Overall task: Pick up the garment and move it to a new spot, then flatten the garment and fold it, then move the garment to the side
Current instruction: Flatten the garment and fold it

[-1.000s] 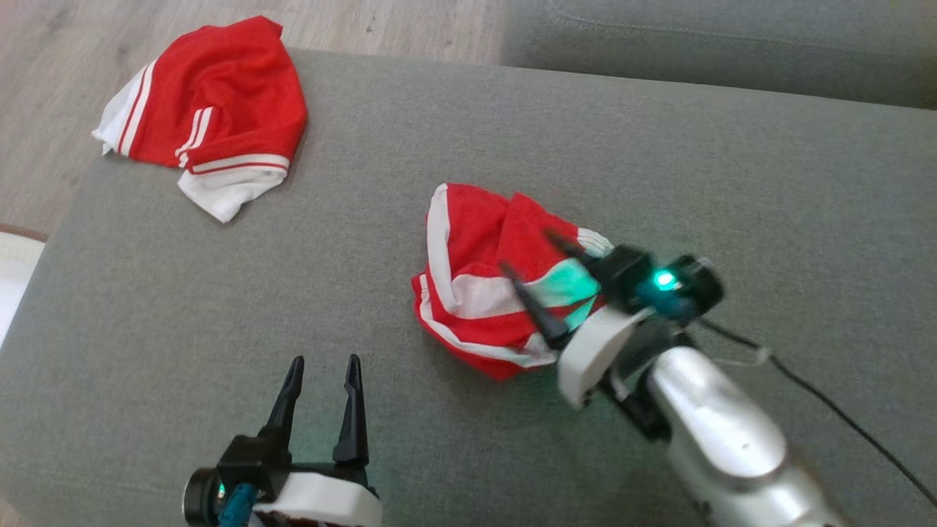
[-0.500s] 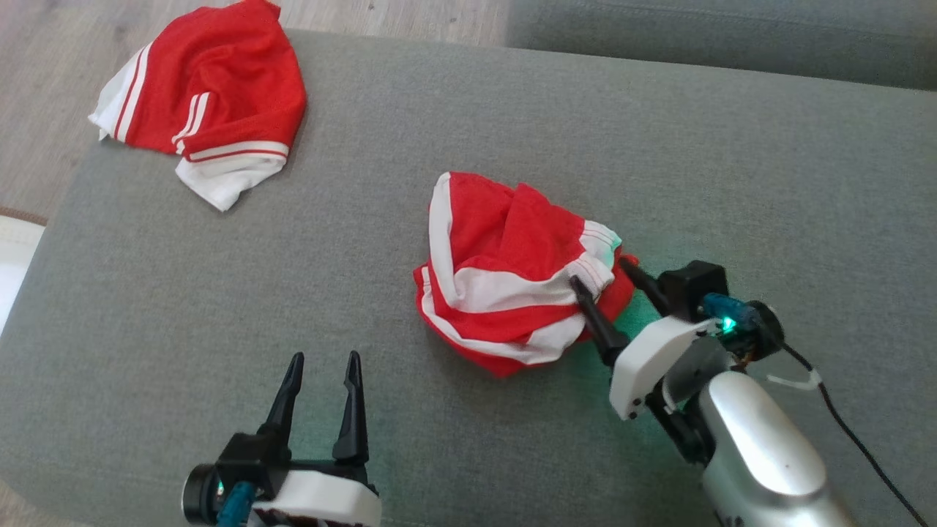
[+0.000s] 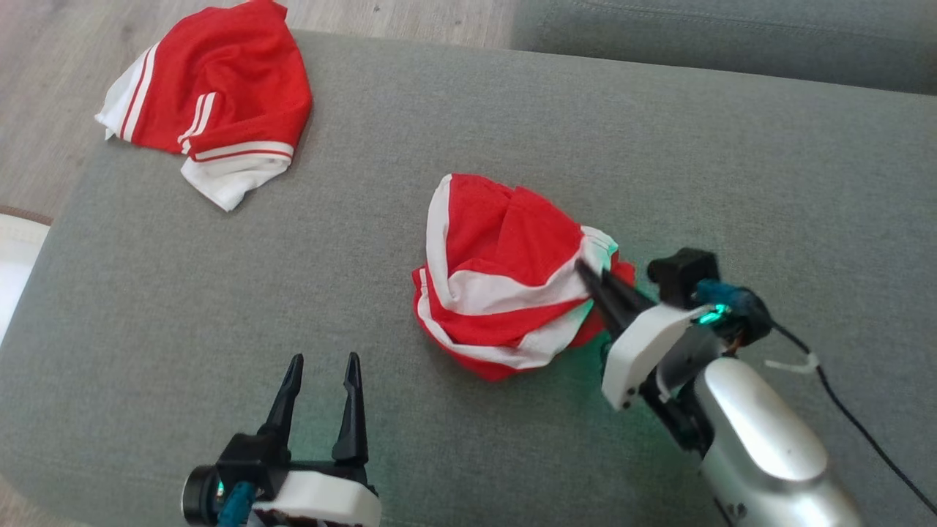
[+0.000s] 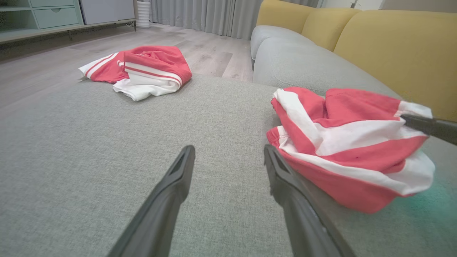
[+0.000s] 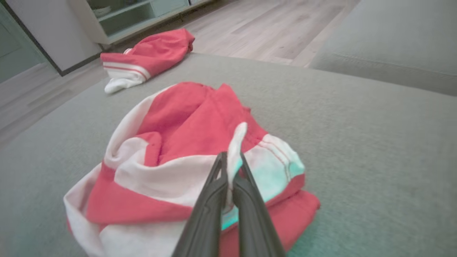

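A crumpled red garment [image 3: 505, 271] with white stripes lies bunched in the middle of the grey cushion [image 3: 439, 439]. My right gripper [image 3: 588, 274] is shut on a white fold at the garment's right edge; in the right wrist view the pinched cloth [image 5: 235, 142] stands up between the closed fingers of the right gripper [image 5: 231, 162]. The same garment [image 4: 350, 142] lies right of my left gripper [image 4: 228, 151], which is open and apart from it. In the head view the left gripper [image 3: 322, 366] hovers low over bare cushion at the lower left.
A second red and white garment [image 3: 208, 102] lies at the cushion's far left corner, partly over the edge. Wooden floor [image 3: 51, 44] lies beyond. Another grey sofa seat [image 3: 717, 36] borders the back right, with yellow backrests [image 4: 392, 46]. A black cable [image 3: 856, 424] trails from the right arm.
The right gripper drew back to the garment's right edge and closed there, pinching a white fold. The left gripper has stayed open and still. The head camera shifted slightly.
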Motion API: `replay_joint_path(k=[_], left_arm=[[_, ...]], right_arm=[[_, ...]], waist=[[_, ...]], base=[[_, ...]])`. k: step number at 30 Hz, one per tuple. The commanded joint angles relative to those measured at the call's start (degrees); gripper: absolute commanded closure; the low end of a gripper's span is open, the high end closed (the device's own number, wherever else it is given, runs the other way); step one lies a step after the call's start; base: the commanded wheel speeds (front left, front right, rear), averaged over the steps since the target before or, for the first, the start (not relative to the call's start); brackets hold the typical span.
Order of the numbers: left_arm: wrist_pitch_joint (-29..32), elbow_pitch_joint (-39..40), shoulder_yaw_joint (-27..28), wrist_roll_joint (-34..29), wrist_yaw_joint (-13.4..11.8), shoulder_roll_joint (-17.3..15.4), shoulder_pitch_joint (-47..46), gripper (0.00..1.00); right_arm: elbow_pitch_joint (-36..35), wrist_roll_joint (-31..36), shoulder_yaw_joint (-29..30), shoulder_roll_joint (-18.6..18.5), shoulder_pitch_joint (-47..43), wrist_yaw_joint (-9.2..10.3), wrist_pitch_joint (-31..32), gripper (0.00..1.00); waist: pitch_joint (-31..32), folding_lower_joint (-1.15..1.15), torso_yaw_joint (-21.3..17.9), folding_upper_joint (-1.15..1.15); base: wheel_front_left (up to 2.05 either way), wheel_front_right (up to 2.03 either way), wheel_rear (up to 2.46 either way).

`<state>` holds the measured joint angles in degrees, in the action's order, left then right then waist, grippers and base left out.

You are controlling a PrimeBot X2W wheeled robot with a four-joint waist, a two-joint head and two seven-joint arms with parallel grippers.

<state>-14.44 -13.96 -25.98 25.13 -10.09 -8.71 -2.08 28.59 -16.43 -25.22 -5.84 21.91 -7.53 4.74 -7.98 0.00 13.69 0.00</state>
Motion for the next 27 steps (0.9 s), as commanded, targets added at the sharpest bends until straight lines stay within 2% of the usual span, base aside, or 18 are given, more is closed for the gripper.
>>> replay_joint_path(k=[1,7,11,19,27], left_arm=[[-0.54,1.6,1.81,-0.29,-0.41,-0.66,-2.07,0.0],[-0.55,1.89,1.59,-0.31,-0.36,-0.63,-2.09,0.0],[-0.55,1.98,1.06,-0.52,-0.03,-0.28,-2.73,0.0],[-0.55,1.44,0.28,-0.86,0.65,0.69,-3.61,0.0],[-0.55,1.57,0.92,-1.42,0.91,1.19,-3.52,0.0]], right_arm=[[-2.68,0.43,-0.03,0.5,2.89,0.04,-0.94,1.0],[-5.56,2.33,4.6,0.57,6.21,0.04,0.12,1.0],[-4.33,4.47,8.41,-0.44,11.56,0.04,1.65,1.0],[6.67,10.25,17.67,-4.74,21.08,0.04,3.67,1.0],[16.79,17.53,29.01,-10.44,22.78,0.04,2.44,1.0]], waist=[[0.15,0.0,-0.16,0.0],[0.01,0.0,-0.29,0.0],[-0.72,0.0,0.6,0.0],[-2.07,0.0,3.92,0.0],[-2.86,0.0,5.17,0.0]], base=[[0.0,0.0,0.0],[0.0,0.0,0.0],[0.0,0.0,0.0],[0.0,0.0,0.0],[0.0,0.0,0.0]])
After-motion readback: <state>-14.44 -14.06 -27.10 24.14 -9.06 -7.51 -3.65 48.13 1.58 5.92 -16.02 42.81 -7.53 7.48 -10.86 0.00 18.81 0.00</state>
